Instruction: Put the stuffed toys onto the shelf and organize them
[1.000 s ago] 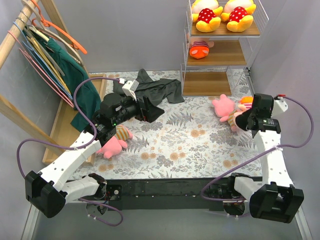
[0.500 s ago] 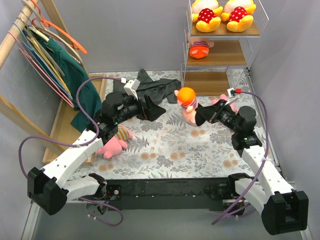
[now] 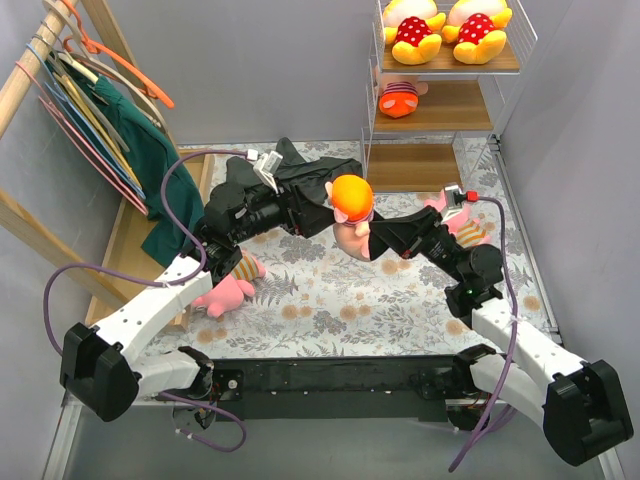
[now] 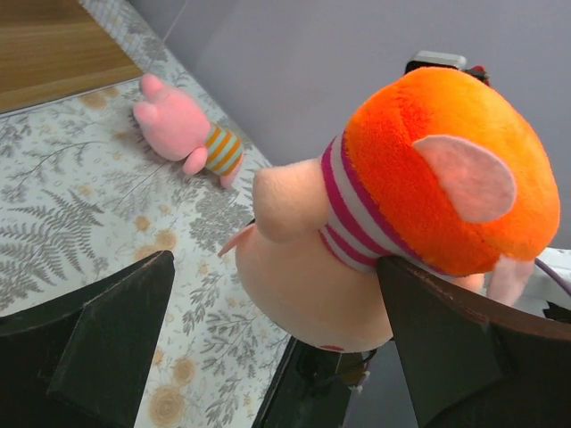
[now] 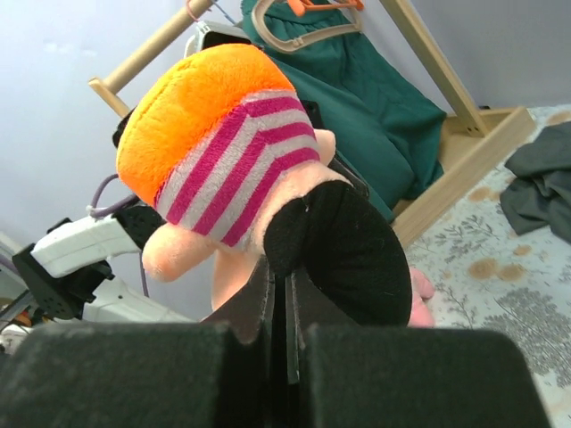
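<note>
Top external: doll (image 3: 354, 214) head-up (slightly tilted)

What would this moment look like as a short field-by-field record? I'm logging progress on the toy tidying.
right gripper: shut on striped doll, held above the mat
left gripper: open, fingers just short of that doll
shelf, top tier: two yellow dolls
shelf, middle tier: one orange doll
on the mat: two pink dolls
also on the mat: dark cloth

Pink toy (image 3: 222, 293) on floral mat (image 3: 330, 292)
</note>
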Robot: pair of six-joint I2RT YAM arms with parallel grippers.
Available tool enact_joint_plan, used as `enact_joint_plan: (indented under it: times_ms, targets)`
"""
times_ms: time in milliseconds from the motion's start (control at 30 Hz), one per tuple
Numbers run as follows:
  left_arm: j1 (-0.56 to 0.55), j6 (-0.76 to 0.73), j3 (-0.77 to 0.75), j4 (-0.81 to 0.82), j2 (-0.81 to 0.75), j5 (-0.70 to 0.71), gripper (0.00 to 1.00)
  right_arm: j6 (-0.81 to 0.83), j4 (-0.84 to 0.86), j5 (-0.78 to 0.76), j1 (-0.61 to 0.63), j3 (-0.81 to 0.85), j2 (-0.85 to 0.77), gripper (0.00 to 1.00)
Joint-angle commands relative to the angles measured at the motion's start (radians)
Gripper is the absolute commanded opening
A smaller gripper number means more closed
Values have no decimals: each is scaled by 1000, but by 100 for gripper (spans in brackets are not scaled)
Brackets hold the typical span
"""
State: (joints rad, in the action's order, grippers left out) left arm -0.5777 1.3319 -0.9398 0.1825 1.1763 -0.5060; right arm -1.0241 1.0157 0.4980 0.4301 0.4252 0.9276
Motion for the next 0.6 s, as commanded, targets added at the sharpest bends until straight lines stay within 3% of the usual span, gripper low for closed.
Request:
enact_joint_plan:
  times_ms: [0,300,433,467,533,567]
  targets:
    - [-4,64,15,142,3,-133,98,-34,188,-27,44,-2,10,1]
    - [-8,135,18,199,51,-253,97,-44,379,-70,53,-46,92,1]
    - [-8,136,18,204,65,-276,74,-56,468,-87,52,-69,148,1]
    - [-8,139,15,210,72,-281,53,-57,457,-81,53,-63,155,1]
    - [-8,136,6,201,85,-295,34,-41,429,-55,53,-54,166,14]
    - [-8,130,-13,174,97,-295,19,-28,405,-46,53,-45,163,30]
